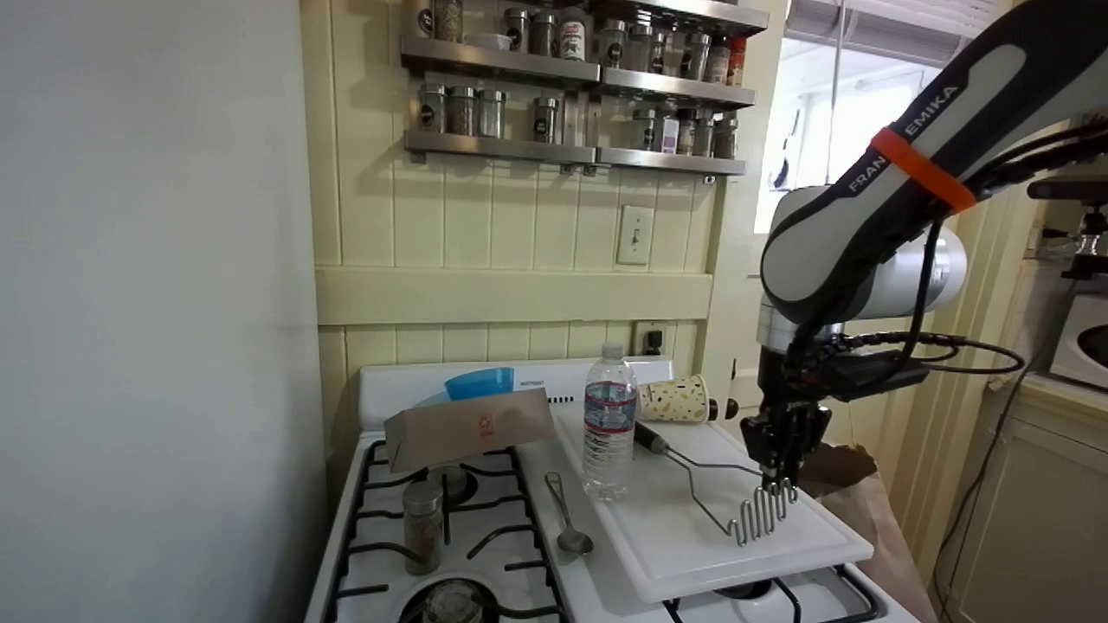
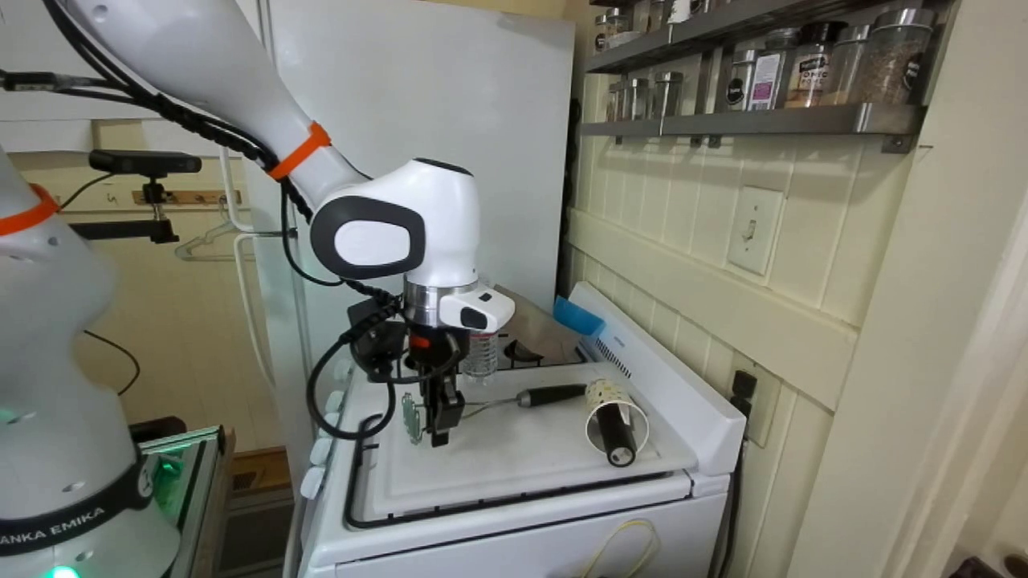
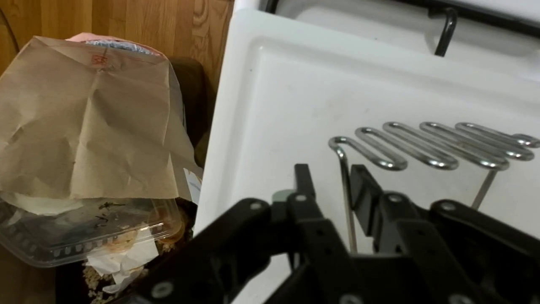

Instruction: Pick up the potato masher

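Straddling a side wire [image 3: 346, 194] of the potato masher [image 3: 443, 164] in the wrist view, the gripper [image 3: 330, 169] has its fingers [image 3: 364, 189] parted part-way with nothing pinched yet — gap clear on one side of the wire, contact on the other we can't tell. Masher lies on the white cutting board [image 1: 662, 541] over the stove counter [image 1: 597, 595], zigzag head [image 1: 759, 517] toward the front corner by the paper bag [image 3: 122, 126], dark handle [image 1: 649, 439] toward the back edge, bottle [image 1: 609, 441] standing near. What we'd flag: the wire sits off-centre between the fingers, so closing will probably shove or twist the masher. Thin round wire plus a grip far from the handle — weight could well swing the handle down on lifting. That swing might knock the bottle; a slip near the side edge could drop it toward the bag.
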